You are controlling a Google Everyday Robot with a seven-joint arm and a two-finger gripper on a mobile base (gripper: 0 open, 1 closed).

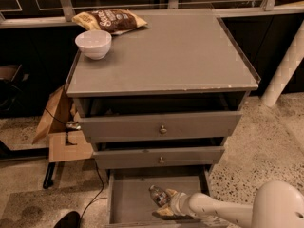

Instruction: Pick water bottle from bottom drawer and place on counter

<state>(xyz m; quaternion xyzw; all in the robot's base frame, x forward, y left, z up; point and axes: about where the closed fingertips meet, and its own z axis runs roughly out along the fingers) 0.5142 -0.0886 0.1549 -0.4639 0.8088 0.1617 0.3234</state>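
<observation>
The bottom drawer [124,199] is pulled out below two upper drawers with round knobs. The water bottle [157,195], clear plastic, lies inside it near the middle. My gripper [166,204] reaches into the drawer from the lower right on a white arm [223,210] and sits right at the bottle, with its yellowish tips on either side of the bottle's near end. Whether it grips the bottle cannot be told. The counter [180,56], the grey top of the cabinet, is above.
A white bowl [93,43] and a chip bag [110,20] sit at the counter's back left. Cardboard [61,127] and a cable [97,184] lie on the floor to the left. A white post [284,70] stands at the right.
</observation>
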